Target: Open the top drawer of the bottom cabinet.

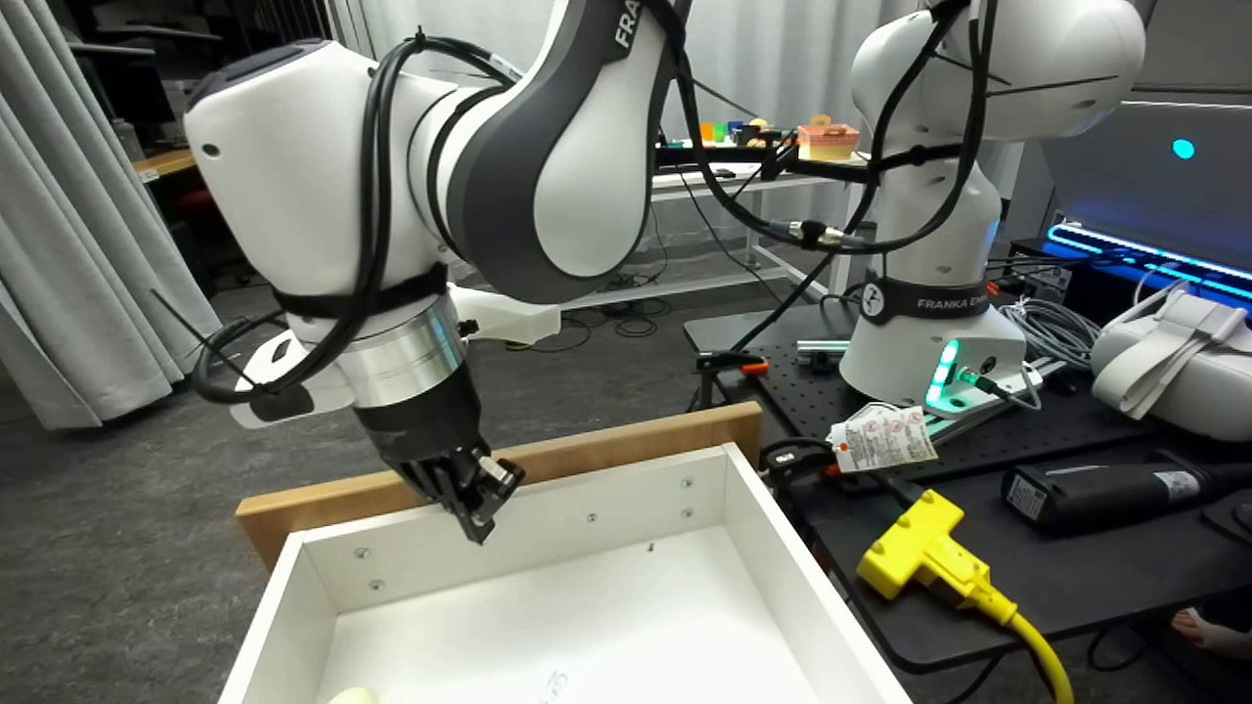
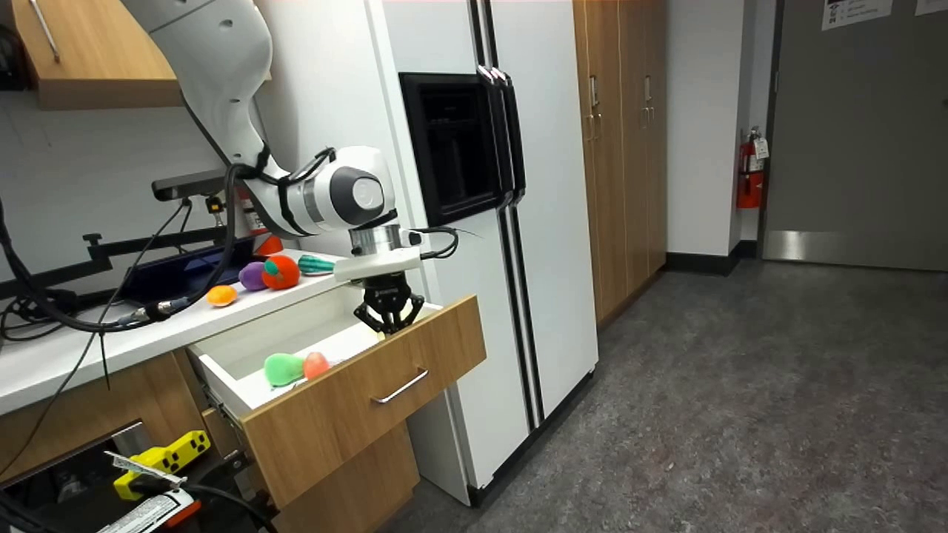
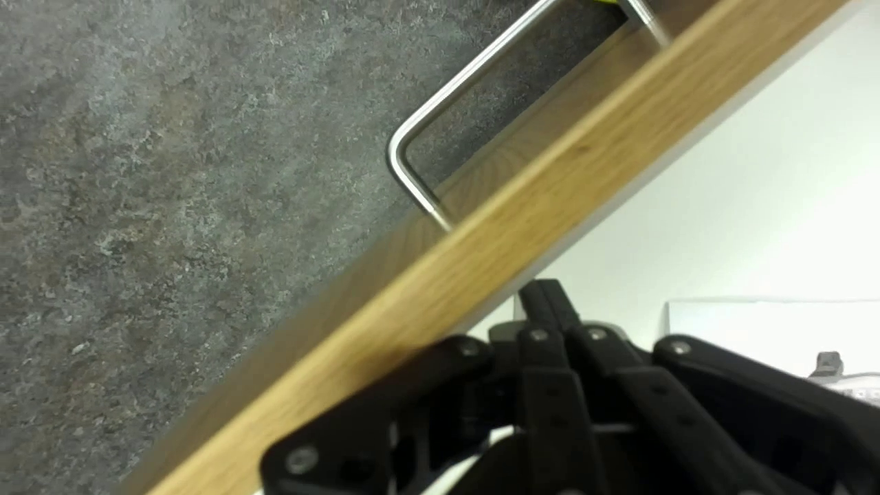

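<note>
The top drawer [image 1: 587, 606] stands pulled out, with white inner walls and a light wood front board [image 2: 348, 414]. The front board runs diagonally across the wrist view [image 3: 522, 206]. A silver bar handle [image 2: 400, 386] is on its outer face and also shows in the wrist view [image 3: 467, 72]. My gripper [image 1: 494, 508] points down at the inner side of the front board, also seen in the other exterior picture [image 2: 389, 322]. In the wrist view its fingertips [image 3: 548, 302] are together with nothing between them. They are close to the board's inner face; I cannot tell whether they touch it.
A green toy [image 2: 283, 369] and a reddish toy [image 2: 316, 364] lie in the drawer. Toy vegetables [image 2: 281, 272] stand on the white counter [image 2: 148, 340]. A refrigerator [image 2: 474, 296] stands beside the drawer. A yellow power splitter [image 1: 919, 548] lies on the black table [image 1: 978, 587].
</note>
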Controlling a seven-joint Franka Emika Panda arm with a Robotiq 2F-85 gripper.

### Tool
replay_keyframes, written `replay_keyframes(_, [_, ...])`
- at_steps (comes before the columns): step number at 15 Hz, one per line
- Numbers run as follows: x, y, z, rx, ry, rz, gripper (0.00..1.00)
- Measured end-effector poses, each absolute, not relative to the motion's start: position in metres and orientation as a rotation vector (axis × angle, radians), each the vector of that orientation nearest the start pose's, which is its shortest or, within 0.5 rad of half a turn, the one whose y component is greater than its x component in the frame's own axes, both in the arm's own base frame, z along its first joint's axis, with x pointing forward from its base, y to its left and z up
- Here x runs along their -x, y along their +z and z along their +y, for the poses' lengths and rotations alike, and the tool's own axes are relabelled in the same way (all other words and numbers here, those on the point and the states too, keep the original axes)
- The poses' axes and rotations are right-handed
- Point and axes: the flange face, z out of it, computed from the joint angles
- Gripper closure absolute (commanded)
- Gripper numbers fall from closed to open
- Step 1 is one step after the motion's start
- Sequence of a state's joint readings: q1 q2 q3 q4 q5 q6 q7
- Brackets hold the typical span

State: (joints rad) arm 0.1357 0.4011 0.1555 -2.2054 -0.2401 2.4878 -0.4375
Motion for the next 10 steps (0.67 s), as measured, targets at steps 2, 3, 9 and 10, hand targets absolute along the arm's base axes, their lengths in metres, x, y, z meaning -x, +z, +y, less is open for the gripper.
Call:
replay_keyframes(2, [-0.5171,0.1909,0.1548,2.908,0.181,-1.385,1.00])
replay_keyframes(3, [-0.5166,0.1914,0.1531,2.926,0.181,-1.370,1.00])
replay_keyframes(9, [-0.5143,0.1919,0.1472,2.970,0.174,-1.335,1.00])
replay_keyframes(10, [-0.5145,0.1918,0.1471,2.970,0.162,-1.335,1.00])
